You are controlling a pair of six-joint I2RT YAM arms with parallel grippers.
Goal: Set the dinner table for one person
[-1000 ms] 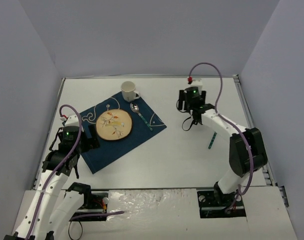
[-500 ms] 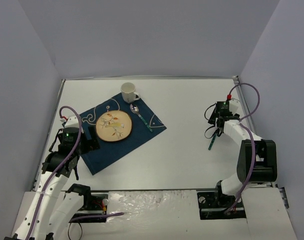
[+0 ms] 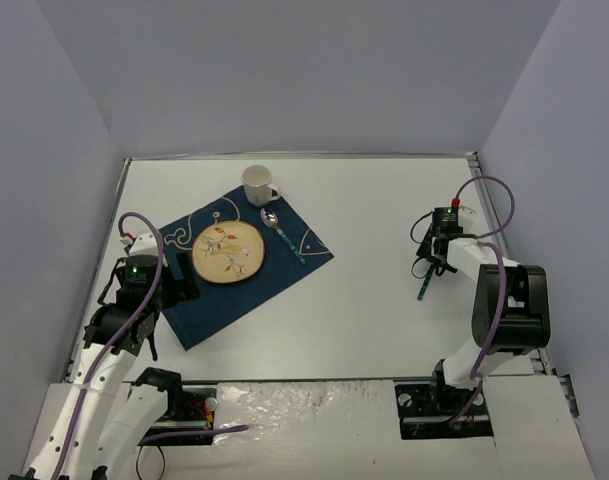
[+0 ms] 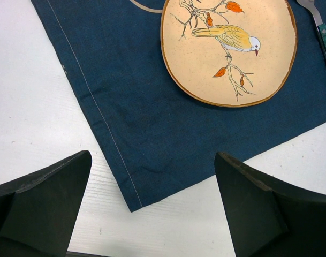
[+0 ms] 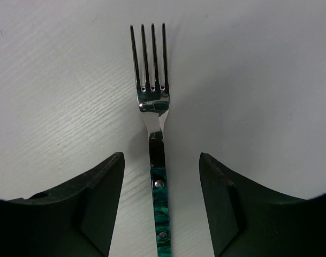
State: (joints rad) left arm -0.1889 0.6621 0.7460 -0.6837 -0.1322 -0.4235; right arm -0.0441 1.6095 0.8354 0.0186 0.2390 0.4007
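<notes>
Over fork [image 5: 157, 136] on dinner table [image 5: 259, 80], R gripper [image 5: 160, 159] unclenched, no contact; L gripper [image 4: 153, 156] released.

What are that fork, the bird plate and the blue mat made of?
The fork has polished metal tines and neck, mirror-bright with reflections. Its handle looks like green marbled resin or stone, fixed with small rivets. The plate is probably glazed ceramic: cream, speckled, with a painted bird and a brown rim. The mat is matte dark blue woven cloth with a stitched hem.

A fork [image 5: 154, 107] with a green handle lies flat on the white desk [image 5: 259, 80], between the right hand [image 5: 161, 160]'s parted fingers, touching neither
</notes>
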